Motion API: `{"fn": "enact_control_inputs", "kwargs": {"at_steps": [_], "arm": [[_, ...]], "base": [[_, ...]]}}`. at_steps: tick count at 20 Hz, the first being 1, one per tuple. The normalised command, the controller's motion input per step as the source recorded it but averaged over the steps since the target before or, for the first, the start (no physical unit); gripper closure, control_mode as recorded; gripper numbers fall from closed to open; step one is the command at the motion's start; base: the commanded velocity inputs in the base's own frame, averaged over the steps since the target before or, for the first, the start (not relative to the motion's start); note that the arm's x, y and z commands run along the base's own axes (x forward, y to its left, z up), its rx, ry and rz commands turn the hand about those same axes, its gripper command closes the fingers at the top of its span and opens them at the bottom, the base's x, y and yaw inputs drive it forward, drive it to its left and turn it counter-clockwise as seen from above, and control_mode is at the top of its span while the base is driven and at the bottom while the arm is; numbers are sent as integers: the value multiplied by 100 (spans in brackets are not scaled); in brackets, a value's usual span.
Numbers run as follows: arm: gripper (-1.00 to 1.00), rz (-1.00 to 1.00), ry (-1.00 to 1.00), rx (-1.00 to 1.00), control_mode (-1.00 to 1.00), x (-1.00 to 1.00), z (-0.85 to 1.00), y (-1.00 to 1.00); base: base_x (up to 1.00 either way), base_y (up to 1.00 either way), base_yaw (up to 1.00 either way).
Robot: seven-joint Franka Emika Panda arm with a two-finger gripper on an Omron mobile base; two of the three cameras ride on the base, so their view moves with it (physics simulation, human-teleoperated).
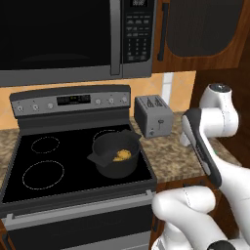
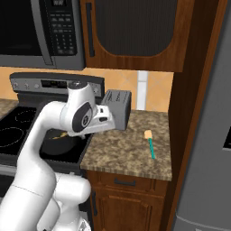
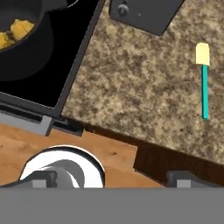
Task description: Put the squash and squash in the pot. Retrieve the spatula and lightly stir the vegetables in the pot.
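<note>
Both squash pieces [image 3: 15, 33] are sitting in the pot [image 1: 116, 155]; you're going for the spatula [image 3: 203, 78], lying near the counter's right edge. Fingers [image 3: 43, 179] are standing apart, empty — reach right, descend.

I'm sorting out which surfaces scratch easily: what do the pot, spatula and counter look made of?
Pot: probably dark metal, matte black. Spatula: blade maybe silicone or plastic, pale cream and flat; handle smooth teal, likely plastic. Counter: seemingly granite, speckled brown and tan.
</note>
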Motion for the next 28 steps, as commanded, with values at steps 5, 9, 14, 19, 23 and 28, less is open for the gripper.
{"fn": "enact_control_inputs", "kwargs": {"at_steps": [5, 9, 14, 19, 23, 28], "arm": [[-100, -33, 17, 0, -100, 47, -51, -100], [-100, -32, 18, 0, -100, 61, -59, -97], [-100, -24, 4, 0, -100, 59, -66, -68], [-100, -2, 0, 0, -100, 47, -58, -50], [-100, 0, 0, 1, -100, 53, -24, -46], [-100, 3, 0, 2, -100, 39, -23, -33]], "base": [[0, 0, 0], [0, 0, 0], [0, 0, 0], [0, 0, 0], [0, 0, 0], [0, 0, 0]]}}
